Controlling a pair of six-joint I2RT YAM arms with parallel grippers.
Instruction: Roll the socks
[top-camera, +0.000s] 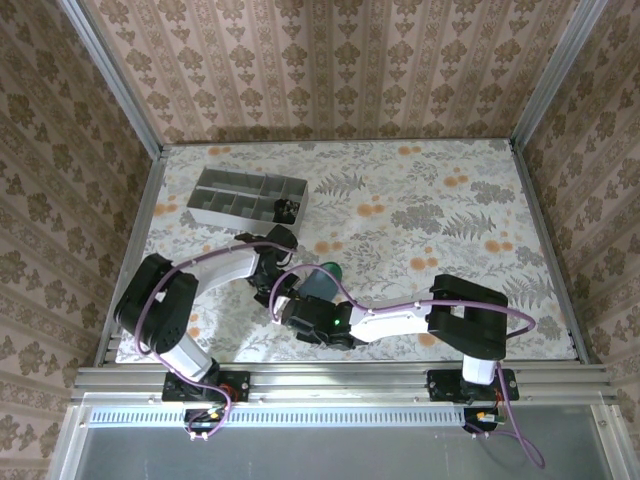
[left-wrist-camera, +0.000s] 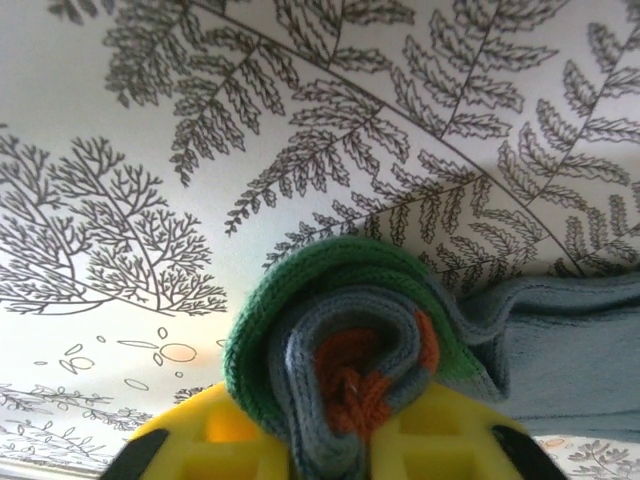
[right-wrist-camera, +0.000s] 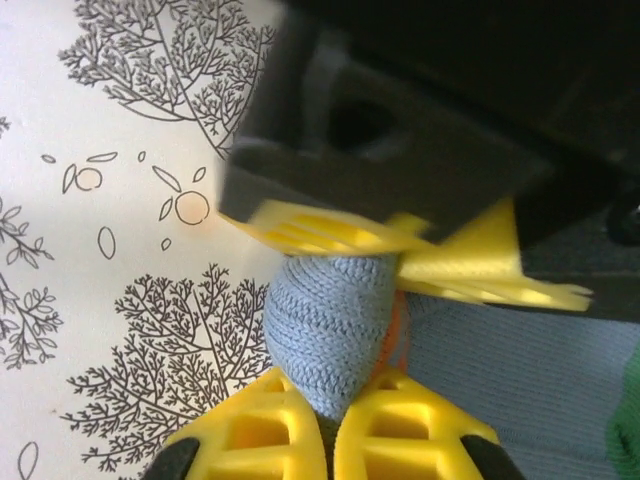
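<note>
A teal-grey sock (left-wrist-camera: 300, 340) with an orange cuff and green toe is coiled into a roll on the patterned table; its unrolled part (left-wrist-camera: 570, 340) lies flat to the right. My left gripper (left-wrist-camera: 345, 445) is opening at the roll's end, with fabric still between its yellow fingers (left-wrist-camera: 225, 440). From the opposite side, my right gripper (right-wrist-camera: 335, 435) is shut on the same sock (right-wrist-camera: 325, 320), facing the left one's yellow fingers (right-wrist-camera: 330, 235). From above, both grippers, left (top-camera: 290, 272) and right (top-camera: 303, 300), meet at the sock (top-camera: 322, 280) near the table's middle front.
A grey compartment tray (top-camera: 225, 190) stands at the back left, with a dark item (top-camera: 287, 208) in its right end compartment, too small to identify. Walls with patterned paper close in the table on three sides. The arms' cables loop over the near left area.
</note>
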